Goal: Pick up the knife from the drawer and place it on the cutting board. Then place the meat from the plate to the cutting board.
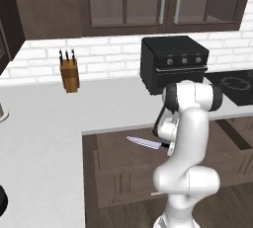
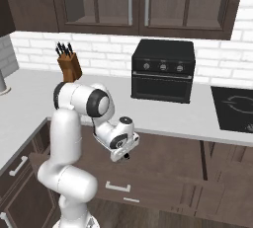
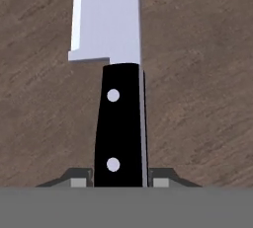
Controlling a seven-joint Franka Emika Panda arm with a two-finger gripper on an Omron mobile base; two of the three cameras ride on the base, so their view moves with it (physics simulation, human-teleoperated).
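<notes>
One knife (image 3: 117, 74), two fingertips (image 3: 79, 178) gripping handle

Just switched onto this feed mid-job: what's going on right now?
The white arm is working at the open drawer under the counter. Its pincer is shut on the black handle of the knife, with a fingertip on each side of it in the hand view. The blade sticks out to the side over the drawer's wooden bottom. So the knife is gripped but not yet carried off. A knife block and a black oven stand on the counter behind.
</notes>
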